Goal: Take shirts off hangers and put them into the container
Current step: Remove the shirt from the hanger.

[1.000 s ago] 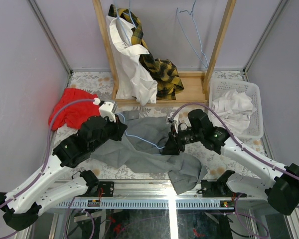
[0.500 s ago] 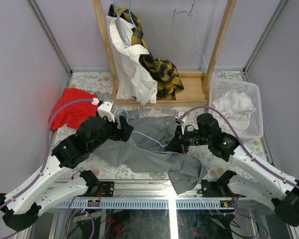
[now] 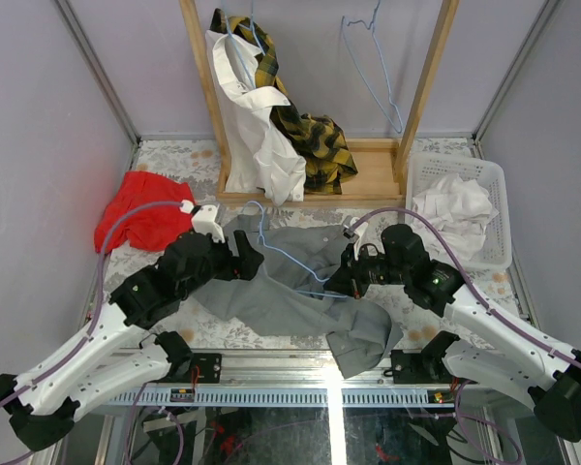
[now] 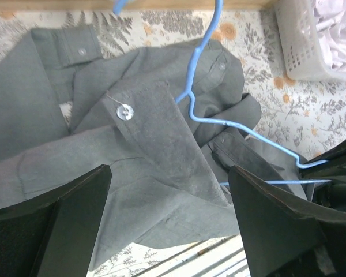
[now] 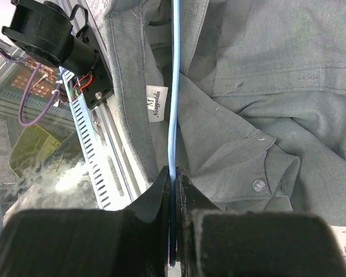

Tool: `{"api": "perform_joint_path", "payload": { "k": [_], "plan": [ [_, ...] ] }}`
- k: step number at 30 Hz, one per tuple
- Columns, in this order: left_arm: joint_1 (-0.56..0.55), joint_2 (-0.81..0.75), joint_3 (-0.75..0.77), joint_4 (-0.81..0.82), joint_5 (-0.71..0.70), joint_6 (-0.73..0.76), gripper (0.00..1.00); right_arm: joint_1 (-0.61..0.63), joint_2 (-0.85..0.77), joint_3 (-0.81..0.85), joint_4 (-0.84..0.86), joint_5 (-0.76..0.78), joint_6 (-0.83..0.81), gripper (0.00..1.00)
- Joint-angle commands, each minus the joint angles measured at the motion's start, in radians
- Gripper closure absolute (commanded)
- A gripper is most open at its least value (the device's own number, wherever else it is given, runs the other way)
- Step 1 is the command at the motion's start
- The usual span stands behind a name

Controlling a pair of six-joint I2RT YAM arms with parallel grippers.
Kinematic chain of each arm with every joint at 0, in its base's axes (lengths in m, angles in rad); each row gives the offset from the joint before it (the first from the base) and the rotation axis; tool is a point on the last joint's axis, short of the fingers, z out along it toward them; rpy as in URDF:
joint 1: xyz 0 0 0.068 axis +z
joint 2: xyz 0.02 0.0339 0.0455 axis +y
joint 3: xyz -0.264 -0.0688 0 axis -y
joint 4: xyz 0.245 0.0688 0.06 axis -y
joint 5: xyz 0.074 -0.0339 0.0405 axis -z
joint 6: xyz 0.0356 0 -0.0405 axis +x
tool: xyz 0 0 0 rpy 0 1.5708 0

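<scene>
A grey shirt point(image 3: 290, 291) lies crumpled on the table between my arms, with a light-blue hanger point(image 3: 271, 247) still threaded through it. My right gripper point(image 3: 344, 281) is shut on the hanger's wire point(image 5: 173, 86), pinched thin between its fingertips point(image 5: 173, 184). My left gripper point(image 3: 247, 257) hovers open over the shirt's left part point(image 4: 150, 150), nothing between its fingers point(image 4: 63, 219). A white shirt point(image 3: 257, 126) and a plaid shirt point(image 3: 315, 140) hang on the rack. The container point(image 3: 494, 194) at the right holds a white shirt point(image 3: 455, 213).
A bare blue hanger point(image 3: 373, 68) hangs from the wooden rack point(image 3: 426, 87) at the back. A red cloth point(image 3: 140, 208) lies at the left. The grey shirt's lower part droops over the table's near edge point(image 3: 363, 354). The container's corner point(image 4: 300, 40) shows in the left wrist view.
My left gripper has opened and let go, shifting only slightly. My right gripper closed on the hanger wire. The hanger's hook end has swung up toward the rack.
</scene>
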Motion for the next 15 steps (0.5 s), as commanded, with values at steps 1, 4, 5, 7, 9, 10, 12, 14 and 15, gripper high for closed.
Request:
{"api": "perform_joint_path", "payload": {
  "k": [1, 4, 5, 7, 9, 10, 12, 14, 15],
  "plan": [
    [0.003, 0.033, -0.043, 0.108, 0.101, -0.073, 0.18, 0.004, -0.015, 0.009, 0.079, 0.012, 0.020, 1.00],
    [0.004, 0.065, -0.059, 0.139, 0.128, -0.100, 0.27, 0.005, -0.015, 0.014, 0.073, 0.008, 0.021, 1.00],
    [0.004, 0.079, -0.052, 0.124, 0.105, -0.104, 0.32, 0.005, -0.018, 0.017, 0.065, 0.011, 0.018, 1.00],
    [0.003, 0.104, -0.038, 0.073, 0.038, -0.100, 0.45, 0.005, -0.030, 0.023, 0.047, 0.018, 0.015, 1.00],
    [0.003, 0.115, -0.020, 0.016, -0.042, -0.089, 0.64, 0.005, -0.052, 0.038, 0.025, 0.017, 0.019, 1.00],
    [0.004, 0.112, -0.013, -0.009, -0.090, -0.084, 0.77, 0.005, -0.065, 0.048, 0.010, 0.018, 0.016, 1.00],
    [0.004, 0.086, -0.003, -0.053, -0.202, -0.081, 0.92, 0.005, -0.097, 0.061, -0.030, 0.028, -0.012, 1.00],
    [0.003, 0.054, 0.001, -0.090, -0.308, -0.083, 1.00, 0.005, -0.129, 0.074, -0.096, 0.058, -0.059, 1.00],
    [0.004, 0.040, 0.004, -0.106, -0.360, -0.086, 1.00, 0.005, -0.146, 0.085, -0.135, 0.072, -0.086, 1.00]
  ]
}}
